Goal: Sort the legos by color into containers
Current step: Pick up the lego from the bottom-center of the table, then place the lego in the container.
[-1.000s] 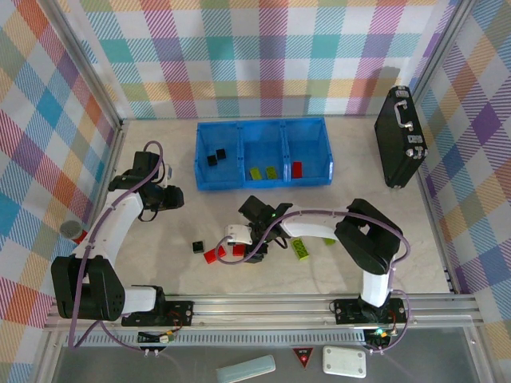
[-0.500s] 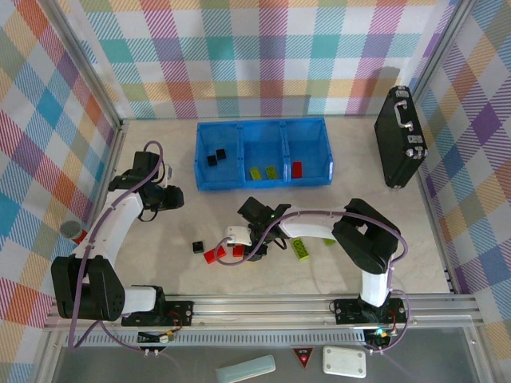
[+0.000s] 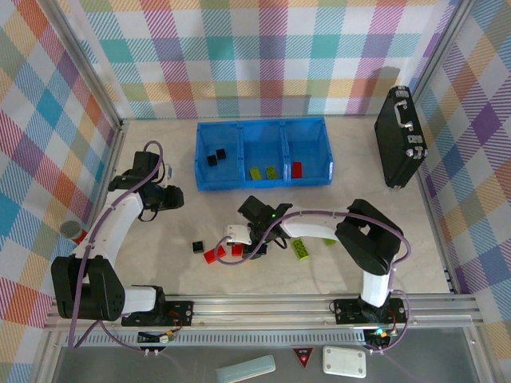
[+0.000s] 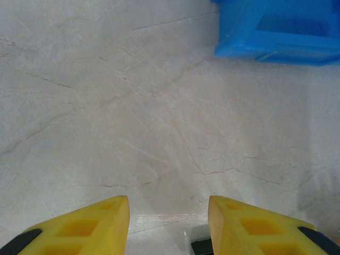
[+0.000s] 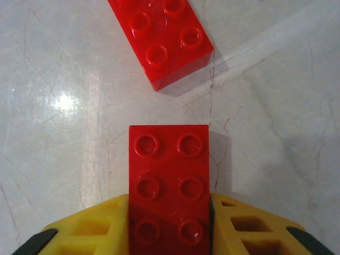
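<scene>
The blue tray (image 3: 263,128) stands at the back. Its left compartment holds two black bricks (image 3: 215,155), the middle one two lime-green bricks (image 3: 263,171), the right one a red brick (image 3: 297,169). My right gripper (image 5: 169,204) is low over the table (image 3: 239,244), shut on a red brick (image 5: 169,175) that lies studs-up between its yellow fingers (image 5: 90,228). A second red brick (image 5: 162,37) lies just ahead of it (image 3: 213,255). A black brick (image 3: 196,246) and a green brick (image 3: 301,249) lie loose on the table. My left gripper (image 4: 167,212) is open over bare table (image 3: 174,197), left of the tray.
A black briefcase (image 3: 399,137) lies at the right wall. A red-capped grey cylinder (image 3: 72,230) sits at the left edge. The tray's near-left corner (image 4: 276,32) is ahead of the left gripper. Checked walls enclose the table.
</scene>
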Motion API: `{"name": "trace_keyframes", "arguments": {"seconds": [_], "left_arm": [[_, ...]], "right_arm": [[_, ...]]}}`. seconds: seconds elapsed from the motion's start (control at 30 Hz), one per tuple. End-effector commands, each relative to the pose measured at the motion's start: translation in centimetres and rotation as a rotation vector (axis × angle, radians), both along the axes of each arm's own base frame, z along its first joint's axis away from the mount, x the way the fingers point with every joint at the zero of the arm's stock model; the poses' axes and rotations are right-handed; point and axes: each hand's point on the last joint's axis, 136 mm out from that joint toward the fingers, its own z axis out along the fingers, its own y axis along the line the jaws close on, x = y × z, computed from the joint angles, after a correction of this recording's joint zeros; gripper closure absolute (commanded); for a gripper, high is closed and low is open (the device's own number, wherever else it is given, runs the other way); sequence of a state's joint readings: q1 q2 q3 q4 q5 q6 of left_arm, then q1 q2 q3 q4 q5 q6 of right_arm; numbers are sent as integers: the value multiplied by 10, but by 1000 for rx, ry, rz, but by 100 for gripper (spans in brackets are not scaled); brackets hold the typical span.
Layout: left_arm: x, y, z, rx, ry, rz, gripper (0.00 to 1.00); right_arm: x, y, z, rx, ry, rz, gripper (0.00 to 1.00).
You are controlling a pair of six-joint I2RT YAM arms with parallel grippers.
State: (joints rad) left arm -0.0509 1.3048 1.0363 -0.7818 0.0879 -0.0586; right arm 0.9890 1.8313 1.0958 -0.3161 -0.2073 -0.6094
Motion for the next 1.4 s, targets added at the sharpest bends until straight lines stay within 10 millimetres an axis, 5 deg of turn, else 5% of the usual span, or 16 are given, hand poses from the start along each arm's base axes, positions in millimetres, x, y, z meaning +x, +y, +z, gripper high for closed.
{"name": "trace_keyframes", "arguments": {"seconds": [0.0, 0.33, 0.63, 1.37], "left_arm": [[-2, -2, 2, -9, -13, -15, 57], [-1, -1, 3, -5, -19, -14, 57], [0, -5, 5, -26, -24, -23, 57], [-2, -8, 1, -37, -3, -37, 54]], "right_arm": [[-3, 12, 31, 78, 8, -2, 70], [11, 5, 45, 97, 91, -214, 69], [32, -22, 48, 82, 136, -510, 70], [108, -143, 81, 35, 144, -1198, 72]]}}
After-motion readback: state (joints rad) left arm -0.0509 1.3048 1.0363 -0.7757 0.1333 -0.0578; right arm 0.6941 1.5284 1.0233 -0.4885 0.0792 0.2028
